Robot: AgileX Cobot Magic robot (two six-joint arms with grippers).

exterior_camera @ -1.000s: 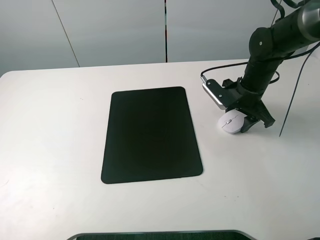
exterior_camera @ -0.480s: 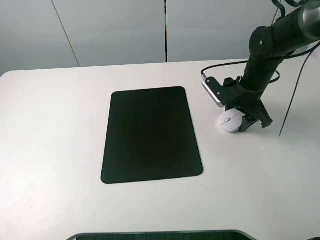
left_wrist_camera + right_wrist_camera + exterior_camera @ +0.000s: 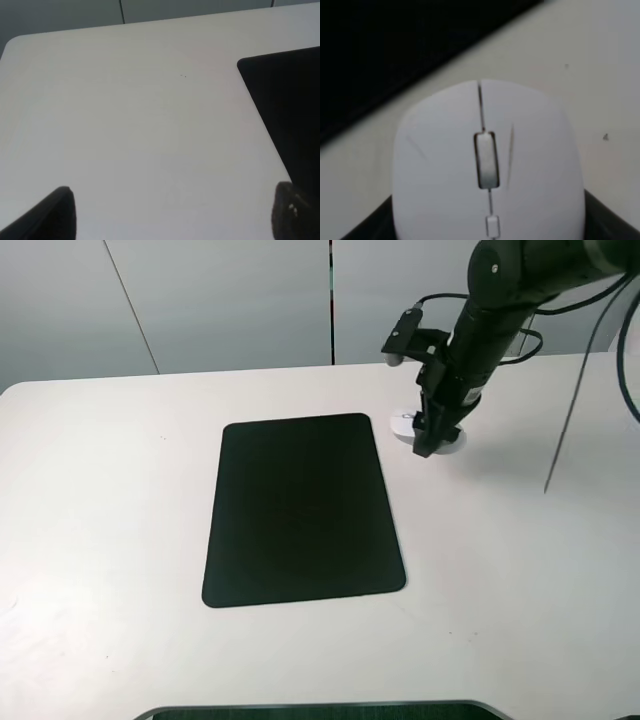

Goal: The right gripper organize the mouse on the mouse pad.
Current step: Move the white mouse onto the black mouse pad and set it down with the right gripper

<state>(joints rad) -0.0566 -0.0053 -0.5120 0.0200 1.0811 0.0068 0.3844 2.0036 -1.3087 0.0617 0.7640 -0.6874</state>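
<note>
White mouse [image 3: 487, 170] close up, grey scroll wheel [image 3: 486, 160] on its seam, right claw [image 3: 487, 232] with dark fingertips [image 3: 364, 226] at both flanks, black mouse pad [image 3: 380, 45] beyond, pale worktop [image 3: 592, 60] between.

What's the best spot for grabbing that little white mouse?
Its two long sides, coming straight down from above. The mouse is low and domed, so its top offers nothing to pinch, while its narrow width fits inside the right tool.

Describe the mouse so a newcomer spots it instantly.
On the white table, find the big black mouse pad. Just beyond its far right corner, the right gripper clamps the mouse: a small white oval with a grey scroll wheel, the only small rounded thing beside the flat pad and black arm.
</note>
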